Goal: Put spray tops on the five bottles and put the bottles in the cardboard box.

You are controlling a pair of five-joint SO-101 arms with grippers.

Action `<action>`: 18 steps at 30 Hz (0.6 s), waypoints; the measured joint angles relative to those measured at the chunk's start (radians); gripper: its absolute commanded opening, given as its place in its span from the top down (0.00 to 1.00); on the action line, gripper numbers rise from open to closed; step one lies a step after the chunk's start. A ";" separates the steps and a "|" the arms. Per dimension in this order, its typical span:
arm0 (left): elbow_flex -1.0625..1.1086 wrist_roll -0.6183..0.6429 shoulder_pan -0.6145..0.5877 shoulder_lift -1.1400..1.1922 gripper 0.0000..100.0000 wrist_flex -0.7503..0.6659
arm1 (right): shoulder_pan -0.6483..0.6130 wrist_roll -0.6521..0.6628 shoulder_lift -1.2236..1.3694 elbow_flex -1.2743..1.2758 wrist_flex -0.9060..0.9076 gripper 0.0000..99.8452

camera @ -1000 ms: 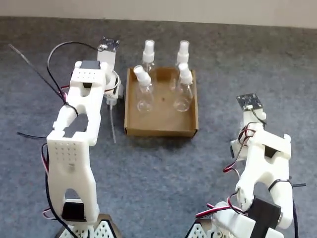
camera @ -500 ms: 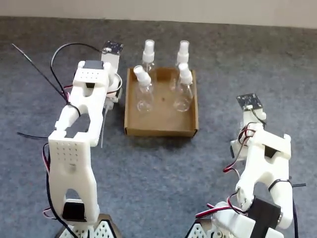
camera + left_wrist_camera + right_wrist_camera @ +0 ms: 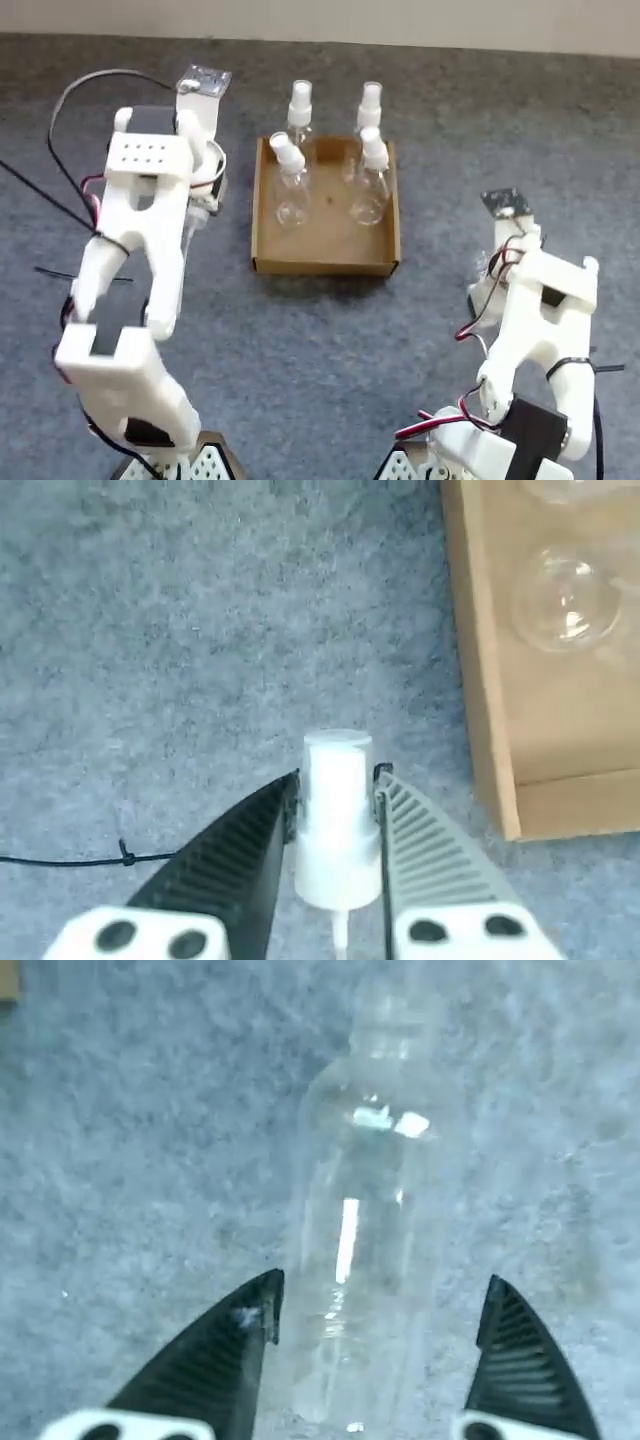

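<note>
My left gripper (image 3: 335, 805) is shut on a white spray top (image 3: 337, 800) and holds it above the grey carpet, just left of the cardboard box (image 3: 485, 680). In the high view the left gripper (image 3: 203, 200) sits beside the box's left wall (image 3: 258, 215). Several clear bottles with white spray tops (image 3: 290, 180) stand inside the box. My right gripper (image 3: 375, 1305) is open, one finger on each side of a clear bottle without a top (image 3: 365, 1200) on the carpet. In the high view the right gripper (image 3: 490, 268) is right of the box.
Grey carpet covers the table, with a bare stretch in front of the box (image 3: 330, 340). Black cables (image 3: 60, 270) trail on the left of the left arm. A pale wall strip runs along the far edge (image 3: 400, 20).
The left arm has swung up and to the left with the spray top, and its dip tube still shows beside the box. The right arm shifted only slightly.
</note>
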 measured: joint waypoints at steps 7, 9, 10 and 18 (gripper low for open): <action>0.437 0.000 0.000 -0.313 0.98 -0.238 | -0.055 0.000 0.015 -0.193 0.100 0.75; 0.563 0.000 0.000 -0.408 0.98 -0.305 | -0.084 0.000 0.038 -0.229 0.106 0.75; 0.614 0.000 0.000 -0.450 0.98 -0.331 | -0.092 -0.002 0.057 -0.241 0.106 0.75; 0.781 -0.002 0.000 -0.621 0.98 -0.393 | -0.109 -0.035 0.307 -0.328 0.106 0.76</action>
